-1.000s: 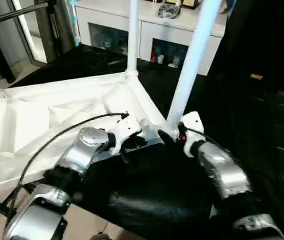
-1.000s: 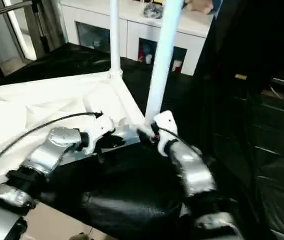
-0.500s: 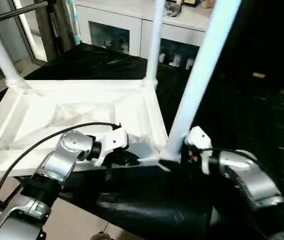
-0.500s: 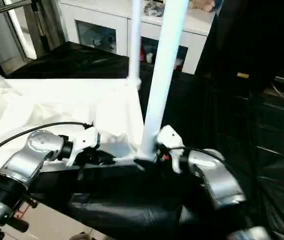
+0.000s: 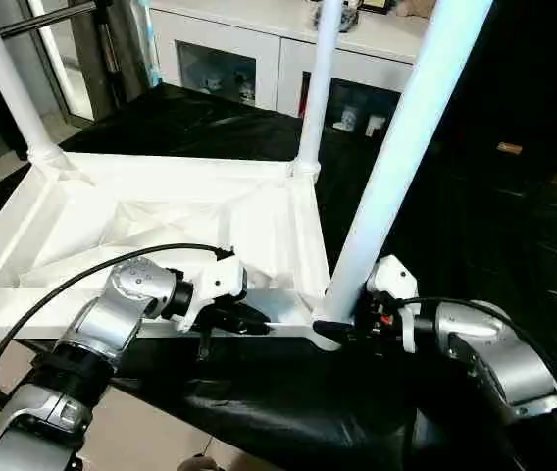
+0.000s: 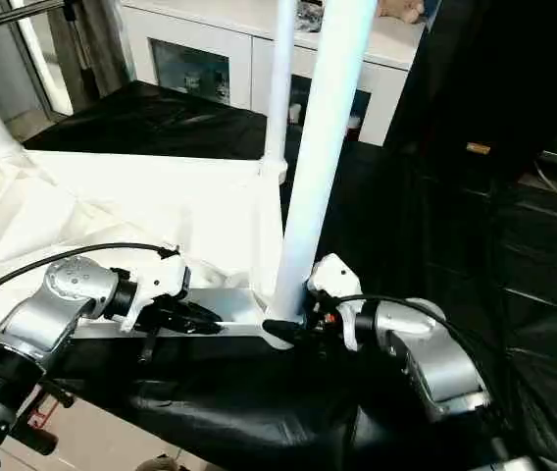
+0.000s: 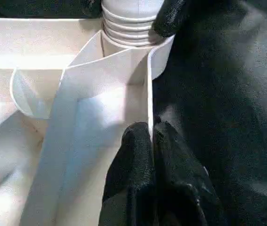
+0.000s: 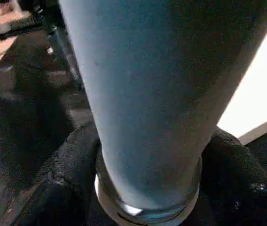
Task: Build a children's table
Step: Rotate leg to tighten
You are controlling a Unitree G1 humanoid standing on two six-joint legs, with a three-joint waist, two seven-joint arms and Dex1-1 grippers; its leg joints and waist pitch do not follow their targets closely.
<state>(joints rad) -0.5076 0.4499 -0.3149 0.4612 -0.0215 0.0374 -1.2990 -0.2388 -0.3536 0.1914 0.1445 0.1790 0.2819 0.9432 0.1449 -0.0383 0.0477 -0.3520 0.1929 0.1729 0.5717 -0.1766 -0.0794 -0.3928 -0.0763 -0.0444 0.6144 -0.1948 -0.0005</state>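
Left eye view: I see the children's table (image 5: 161, 211) upside down on a black sheet (image 5: 288, 412), ribbed underside up, near edge towards me. Three legs are visible standing up out of corner sockets: the near leg (image 5: 396, 157) at the near right corner, a far leg (image 5: 316, 88) at the far right corner, another leg (image 5: 4, 83) at the far left. Left gripper (image 5: 244, 319) sits on the near rim of the top, just left of the near right corner. In the left wrist view its two black fingers (image 7: 138, 165) are pinched together with the thin upright rim wall between them, so it is clamped on the table's edge; the ribbed base of the near leg and its socket sit just beyond, along the same rim. Right gripper (image 5: 342, 329) is at the foot of the near leg, coming in level from the right. In the right wrist view its fingers (image 8: 58, 183) sit on both sides of the leg's base, touching it or very close; I read that as wrapped around the leg, but I can't tell how firm the hold is. White glass-door cabinet (image 5: 249, 59) stands behind the sheet, with small items on top and inside. A black cable (image 5: 73, 285) loops from the left wrist back along the silver forearm.
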